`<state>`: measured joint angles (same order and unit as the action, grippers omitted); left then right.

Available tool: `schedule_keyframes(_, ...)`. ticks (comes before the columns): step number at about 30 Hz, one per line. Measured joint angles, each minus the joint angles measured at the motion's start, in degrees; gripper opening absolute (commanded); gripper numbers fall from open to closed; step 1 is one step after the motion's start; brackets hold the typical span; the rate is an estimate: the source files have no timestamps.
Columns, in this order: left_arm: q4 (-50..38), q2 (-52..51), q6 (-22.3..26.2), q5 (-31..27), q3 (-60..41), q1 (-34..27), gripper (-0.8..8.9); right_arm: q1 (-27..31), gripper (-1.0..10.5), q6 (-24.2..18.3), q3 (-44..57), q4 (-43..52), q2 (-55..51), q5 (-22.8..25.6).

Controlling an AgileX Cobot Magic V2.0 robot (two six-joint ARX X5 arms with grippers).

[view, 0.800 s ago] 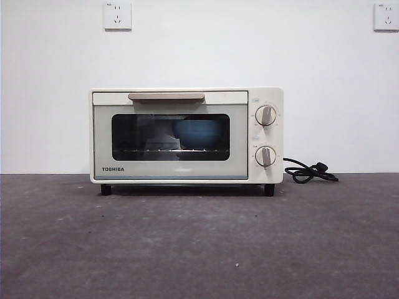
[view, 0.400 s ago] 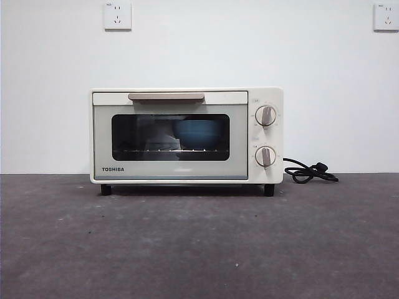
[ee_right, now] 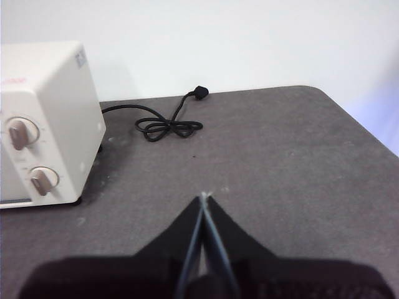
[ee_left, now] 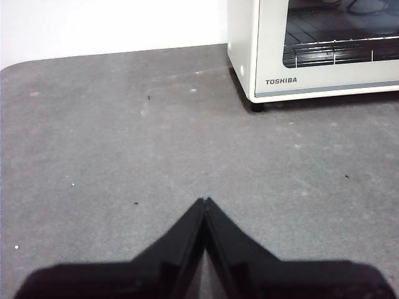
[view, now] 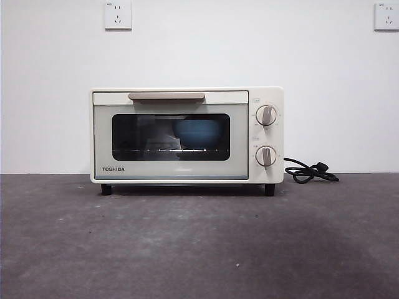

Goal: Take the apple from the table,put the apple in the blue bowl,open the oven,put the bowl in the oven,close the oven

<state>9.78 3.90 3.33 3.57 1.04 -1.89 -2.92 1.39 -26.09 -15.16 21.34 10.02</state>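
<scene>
The oven stands shut ahead of me, the blue bowl inside. My left end effector and right end effector are both closed, empty, over the bare tabletop.

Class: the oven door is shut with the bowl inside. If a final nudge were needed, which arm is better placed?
Probably left: its shut claw faces the oven door; the right claw sits beside the knobs.

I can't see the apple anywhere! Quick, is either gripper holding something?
Left gripper: closed, holding nothing, above the table.
Right gripper: closed, holding nothing, near the cord.
</scene>
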Motion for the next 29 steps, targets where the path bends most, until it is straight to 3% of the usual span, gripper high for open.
schedule_keyframes(13, 0.0, 0.0, 0.0, 0.0, 0.0, 0.0, -0.04, 1.8, 0.0, -0.2, 18.3, 5.5, -12.7, 0.0)
schedule_keyframes(29, 0.0, 0.0, 0.0, 0.0, 0.0, 0.0, -0.04, 1.8, 0.0, -0.3, 24.7, 4.8, -19.5, 0.0)
